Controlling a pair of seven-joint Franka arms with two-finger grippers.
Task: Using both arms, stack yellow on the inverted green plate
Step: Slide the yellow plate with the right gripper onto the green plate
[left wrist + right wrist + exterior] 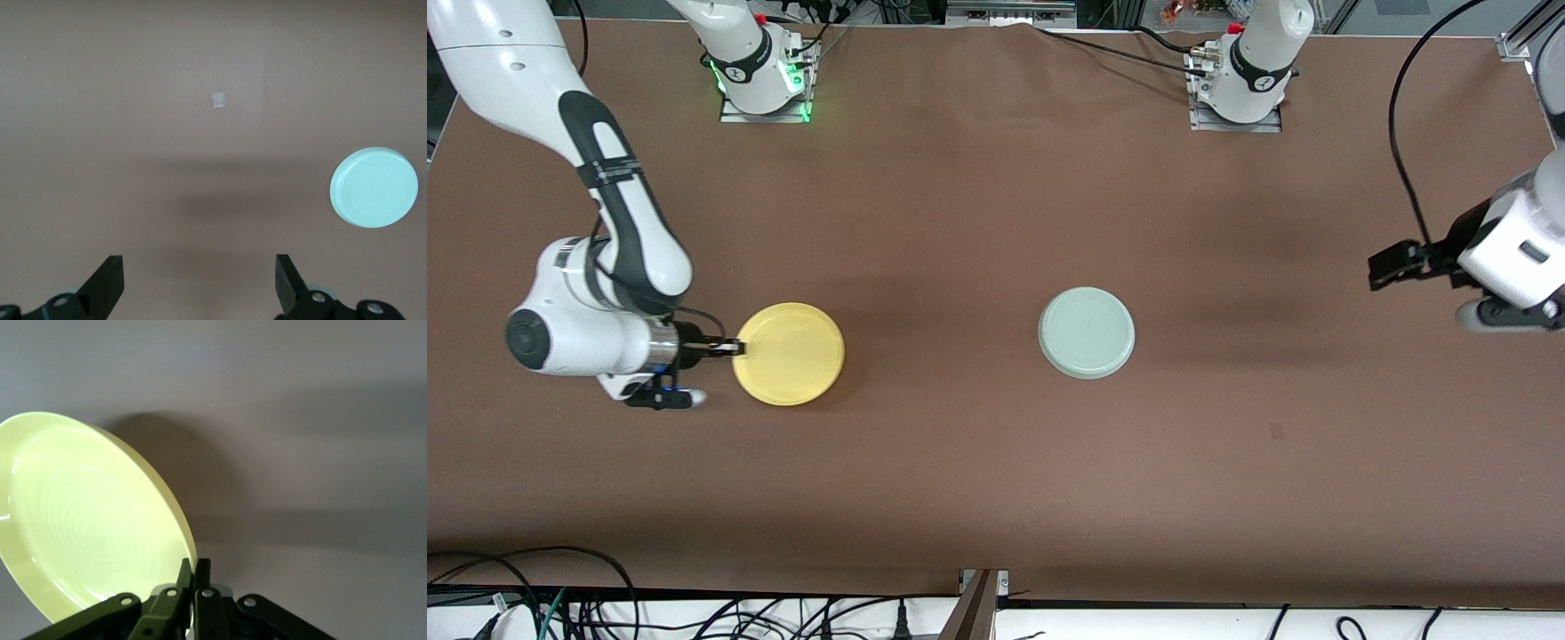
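Observation:
The yellow plate (789, 353) is held off the table, open side up, toward the right arm's end of the table. My right gripper (732, 348) reaches in low from the side and is shut on the plate's rim at the edge nearest that end. In the right wrist view the thin rim of the yellow plate (87, 520) sits pinched in the right gripper (193, 568). The pale green plate (1087, 332) lies flat near the table's middle, apparently base up. My left gripper (1385, 265) hangs open over the left arm's end of the table, apart from the green plate (373, 187); nothing sits in the left gripper (200, 273).
The brown table cloth (978, 462) covers the whole table. A small tape mark (1276, 431) lies nearer the front camera than the green plate; the same tape mark (218, 99) appears in the left wrist view. Cables run along the table's front edge.

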